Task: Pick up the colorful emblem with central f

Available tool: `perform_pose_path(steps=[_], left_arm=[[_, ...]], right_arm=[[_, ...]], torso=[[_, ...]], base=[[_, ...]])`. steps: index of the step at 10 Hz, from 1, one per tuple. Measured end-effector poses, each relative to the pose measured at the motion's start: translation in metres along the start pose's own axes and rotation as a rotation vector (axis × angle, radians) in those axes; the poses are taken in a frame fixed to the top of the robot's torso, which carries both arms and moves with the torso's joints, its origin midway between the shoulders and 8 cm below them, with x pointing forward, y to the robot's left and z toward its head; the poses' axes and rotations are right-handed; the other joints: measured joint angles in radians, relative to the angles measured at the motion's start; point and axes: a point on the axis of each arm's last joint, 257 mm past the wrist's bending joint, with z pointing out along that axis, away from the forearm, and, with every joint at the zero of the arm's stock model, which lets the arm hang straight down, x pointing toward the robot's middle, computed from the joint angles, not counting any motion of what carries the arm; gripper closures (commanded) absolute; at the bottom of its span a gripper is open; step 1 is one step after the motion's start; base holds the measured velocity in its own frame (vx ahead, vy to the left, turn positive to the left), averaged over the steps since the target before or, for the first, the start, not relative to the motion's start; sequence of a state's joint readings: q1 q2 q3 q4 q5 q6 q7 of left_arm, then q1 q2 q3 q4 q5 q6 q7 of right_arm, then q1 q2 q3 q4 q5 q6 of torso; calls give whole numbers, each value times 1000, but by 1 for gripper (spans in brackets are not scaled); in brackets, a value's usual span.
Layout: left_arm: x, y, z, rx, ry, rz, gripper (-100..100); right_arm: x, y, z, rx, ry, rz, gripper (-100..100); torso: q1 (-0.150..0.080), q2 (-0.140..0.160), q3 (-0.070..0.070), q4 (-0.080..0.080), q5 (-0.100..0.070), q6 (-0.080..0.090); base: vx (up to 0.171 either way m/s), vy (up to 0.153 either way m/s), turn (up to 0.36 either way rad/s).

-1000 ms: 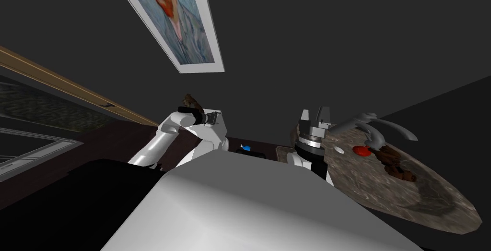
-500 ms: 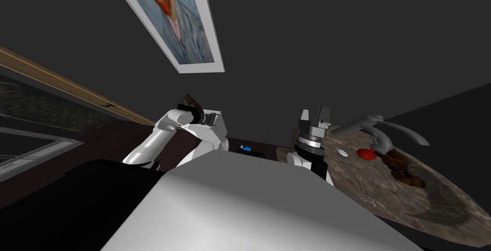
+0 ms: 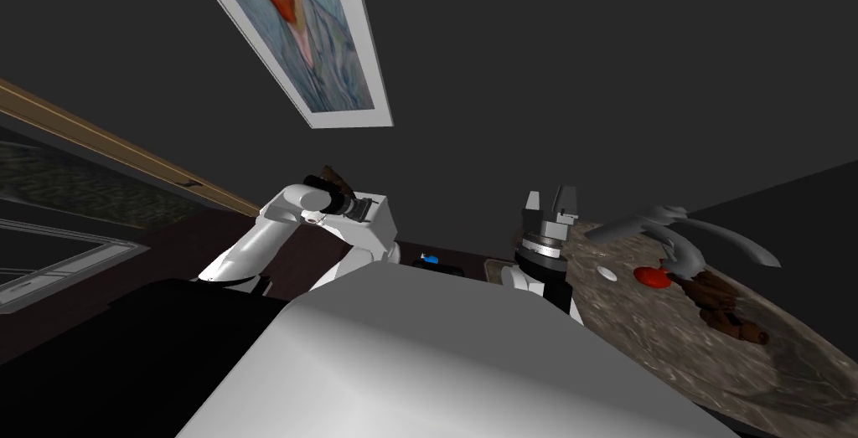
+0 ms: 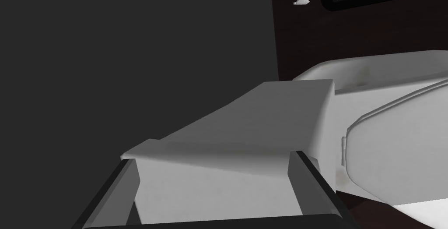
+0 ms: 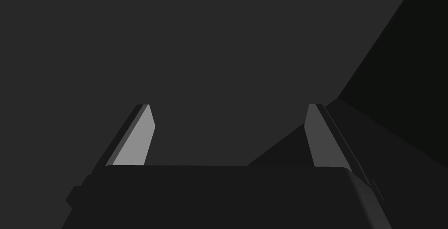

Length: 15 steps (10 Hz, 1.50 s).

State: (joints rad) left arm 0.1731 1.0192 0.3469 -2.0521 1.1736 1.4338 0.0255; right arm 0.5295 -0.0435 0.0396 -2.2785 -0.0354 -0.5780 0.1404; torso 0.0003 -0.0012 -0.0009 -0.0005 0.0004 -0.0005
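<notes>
Nothing's been picked up yet, so pretty much the whole task is left. One big thing in the head view is the framed painting [image 3: 310, 31] up at 11 o'clock on the dark wall. Another is the marbled counter [image 3: 670, 341], out at 4 o'clock from the right gripper [image 5: 229, 105]. It has a grey faucet [image 3: 670, 224] on it, some brown lumps [image 3: 721, 303], and a red round thing [image 3: 652, 275] just beside the faucet's base.

As for where the emblem is, I can't tell yet; the small blue-and-white thing [image 3: 429, 258] is a spray bottle. It's on a dark surface between the two arms, at roughly 8 o'clock from the right gripper. I can't rule out the red one as the emblem. The left wrist camera catches the same blue-and-white bit well beyond the fingertips, so neither hand is anywhere near it. I reckon what's left is finding the emblem, getting an arm over to it, lining up and closing on it.

The right gripper points up at the wall, blades spread wide with nothing between them. The left gripper [image 4: 213, 157] sits at 9 o'clock from the right one, and its blades look spread too, gripping nothing.
</notes>
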Motion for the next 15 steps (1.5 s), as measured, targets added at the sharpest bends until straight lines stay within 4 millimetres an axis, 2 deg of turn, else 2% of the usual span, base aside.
perform_pose_path(steps=[5, 15], left_arm=[[-15, 20, -19, -123, -14, -33, -100], [-42, 60, -71, -362, -53, -106, -100]], right_arm=[[0, 0, 0, 0, 0, 0, 0], [0, 0, 0, 0, 0, 0, 0]], torso=[[0, 0, 0, 0, 0, 0], [1, -1, 0, 0, 0, 0]], base=[[43, 13, 19], [51, 16, 17]])
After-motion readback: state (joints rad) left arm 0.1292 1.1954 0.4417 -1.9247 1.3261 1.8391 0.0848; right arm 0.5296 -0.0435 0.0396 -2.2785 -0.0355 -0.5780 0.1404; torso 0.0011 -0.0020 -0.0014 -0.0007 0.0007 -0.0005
